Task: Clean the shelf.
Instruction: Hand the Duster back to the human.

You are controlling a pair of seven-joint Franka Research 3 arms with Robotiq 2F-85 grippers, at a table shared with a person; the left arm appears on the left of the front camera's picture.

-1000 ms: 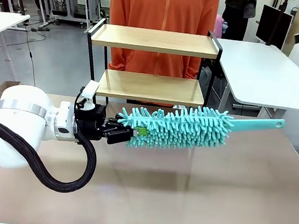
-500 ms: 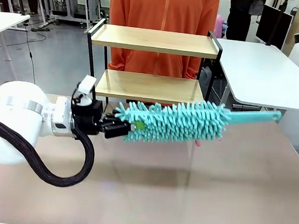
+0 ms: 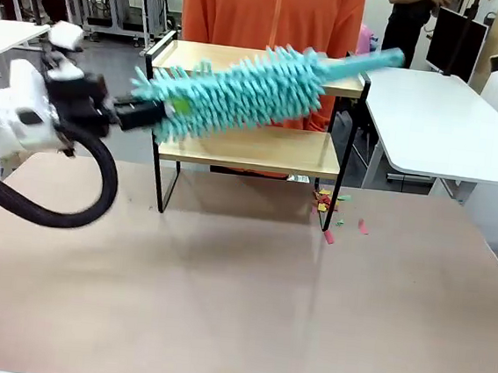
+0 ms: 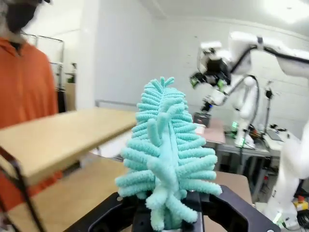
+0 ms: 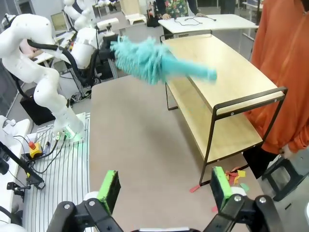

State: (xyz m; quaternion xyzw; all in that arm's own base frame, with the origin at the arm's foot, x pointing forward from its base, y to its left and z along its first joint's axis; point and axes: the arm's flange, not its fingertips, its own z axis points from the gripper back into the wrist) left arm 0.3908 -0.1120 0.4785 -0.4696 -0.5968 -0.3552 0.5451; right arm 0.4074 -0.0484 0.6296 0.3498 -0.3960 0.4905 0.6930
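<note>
The shelf (image 3: 251,148) stands at the far edge of the brown table (image 3: 238,300), its long side running left to right across the front view, right in front of a person in an orange top (image 3: 273,12). Its two light wooden boards sit in a thin black frame with raised rails at both ends. The gap between the boards is open and bare along its length.

A teal duster (image 3: 240,93) hangs in the air in front of the top board, level with it. Its long axis slants, the fluffy head low on the left and the bare handle tip (image 3: 387,57) high on the right, past the shelf's right rail. The left gripper (image 3: 141,113) is clamped on the fluffy end of the duster; in the left wrist view the strands rise straight from between its jaws (image 4: 166,212).

Small coloured paper scraps (image 3: 333,214) lie on the table by the shelf's right front leg. The near part of the table is bare.

The right gripper (image 5: 164,186) hangs high above the table, well apart from the shelf, its green-padded jaws spread wide with nothing between them.
</note>
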